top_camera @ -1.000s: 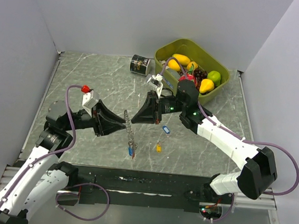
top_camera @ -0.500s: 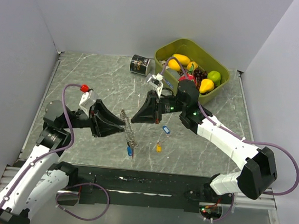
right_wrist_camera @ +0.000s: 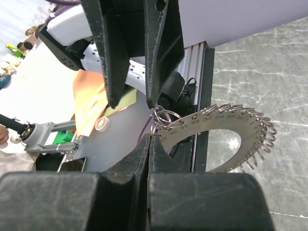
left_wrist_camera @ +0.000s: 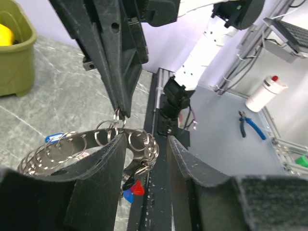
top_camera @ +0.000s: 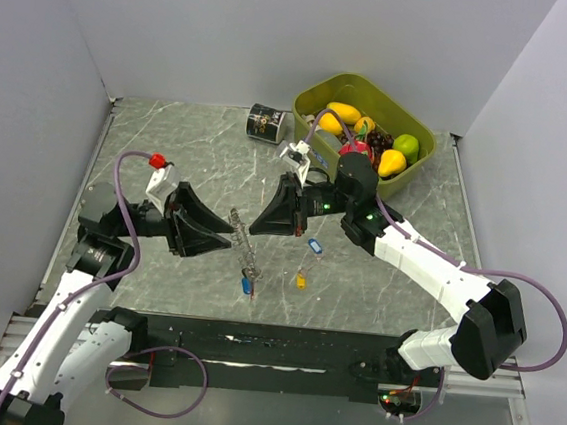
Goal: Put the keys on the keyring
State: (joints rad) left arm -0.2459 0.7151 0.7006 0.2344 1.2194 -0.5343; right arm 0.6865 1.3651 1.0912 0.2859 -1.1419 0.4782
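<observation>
Our right jaws are clenching a small loop at the keyring's (top_camera: 244, 244) top edge, so it is hanging tilted over the surface (top_camera: 169, 151) between both arms. Our left jaws are standing apart just beside it, gripping nothing. A blue-tagged key (top_camera: 246, 286) is hanging at its lower end. A blue key (top_camera: 313, 243) and a yellow key (top_camera: 300, 279) are lying loose nearby.

The left tool (left_wrist_camera: 147, 140) hides the lower arc of the keyring (left_wrist_camera: 72, 148) and, seemingly, part of its hanging keys (left_wrist_camera: 136, 188).

Grey marbled table (top_camera: 169, 151) bears black can (top_camera: 266, 122), green bin (top_camera: 398, 109), blue-tagged key (top_camera: 313, 243), yellow-tagged key (top_camera: 300, 280)
</observation>
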